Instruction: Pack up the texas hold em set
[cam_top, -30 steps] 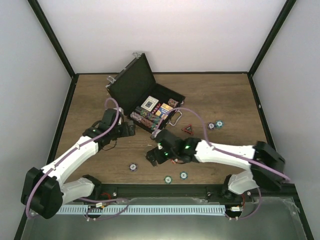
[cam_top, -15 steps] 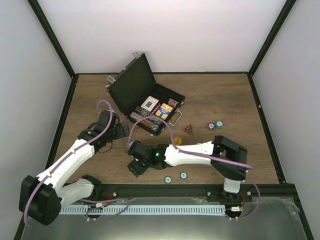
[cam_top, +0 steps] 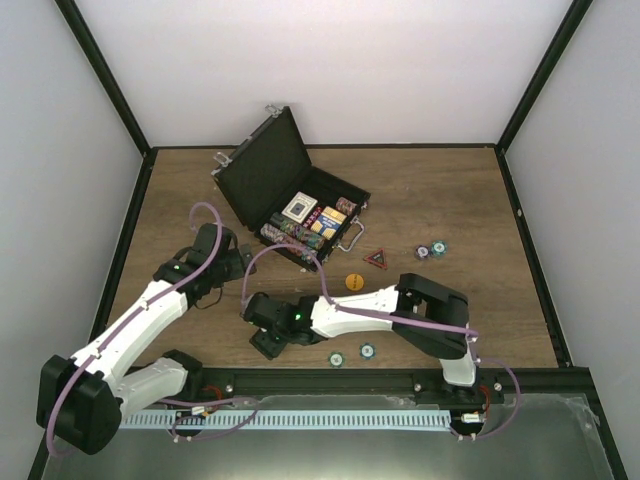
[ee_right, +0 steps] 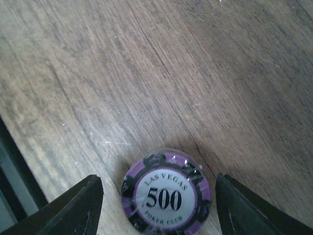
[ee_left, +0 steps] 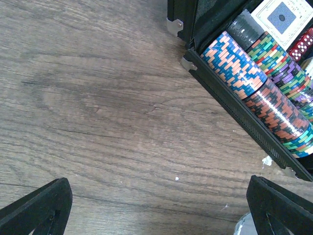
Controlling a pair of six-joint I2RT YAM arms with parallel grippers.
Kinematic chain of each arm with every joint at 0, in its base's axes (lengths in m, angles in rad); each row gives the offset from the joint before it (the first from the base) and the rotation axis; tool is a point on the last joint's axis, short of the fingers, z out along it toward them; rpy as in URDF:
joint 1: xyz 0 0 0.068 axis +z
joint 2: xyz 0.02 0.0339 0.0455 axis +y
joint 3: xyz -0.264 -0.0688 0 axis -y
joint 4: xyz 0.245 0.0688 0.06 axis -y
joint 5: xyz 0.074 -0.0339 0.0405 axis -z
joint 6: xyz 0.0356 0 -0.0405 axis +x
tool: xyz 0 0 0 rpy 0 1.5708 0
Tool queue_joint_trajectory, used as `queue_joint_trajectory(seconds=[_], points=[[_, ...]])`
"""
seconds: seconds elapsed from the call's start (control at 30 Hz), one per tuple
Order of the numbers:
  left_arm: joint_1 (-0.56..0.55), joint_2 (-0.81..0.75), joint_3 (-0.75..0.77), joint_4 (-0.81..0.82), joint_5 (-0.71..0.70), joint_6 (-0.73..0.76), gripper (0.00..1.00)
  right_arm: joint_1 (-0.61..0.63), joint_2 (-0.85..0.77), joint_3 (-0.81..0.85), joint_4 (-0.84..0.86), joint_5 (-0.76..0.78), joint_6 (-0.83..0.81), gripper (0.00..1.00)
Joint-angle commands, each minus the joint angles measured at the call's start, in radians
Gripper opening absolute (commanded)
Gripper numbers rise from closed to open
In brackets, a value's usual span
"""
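The black briefcase point(cam_top: 262, 168) stands open at the back left, its tray holding rows of multicoloured chips point(cam_top: 296, 238) and a card deck point(cam_top: 298, 208). My right gripper point(cam_top: 266, 338) is open, low over the table near the front. In the right wrist view its fingers point(ee_right: 73, 205) straddle a purple "500" poker chip point(ee_right: 166, 193) lying flat. My left gripper point(cam_top: 240, 262) is open and empty just left of the case. The left wrist view shows the case's front edge point(ee_left: 230, 105), the chip rows point(ee_left: 254, 90) and the deck point(ee_left: 283, 17). An orange button point(cam_top: 353, 282) and a triangular marker point(cam_top: 376, 259) lie loose.
Two loose chips point(cam_top: 431, 250) lie right of the marker. Two more point(cam_top: 352, 354) lie near the front rail point(cam_top: 400, 380). Red dice point(ee_left: 303, 46) sit in the case. Black frame posts and white walls enclose the table.
My right arm has swung left across the front of the table and now sits over the near-left chip. My left gripper has drawn back slightly left from the case.
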Motion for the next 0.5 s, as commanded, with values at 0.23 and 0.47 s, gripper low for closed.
queue_joint_trajectory(seconds=[0.23,0.47], points=[[0.008,-0.014,-0.005,-0.021,0.011,-0.009,1.00,0.040,0.070,0.050,-0.019,0.083,-0.053,0.54],[0.008,-0.016,0.019,-0.047,0.057,-0.008,1.00,0.043,0.027,0.016,-0.010,0.100,-0.061,0.38]])
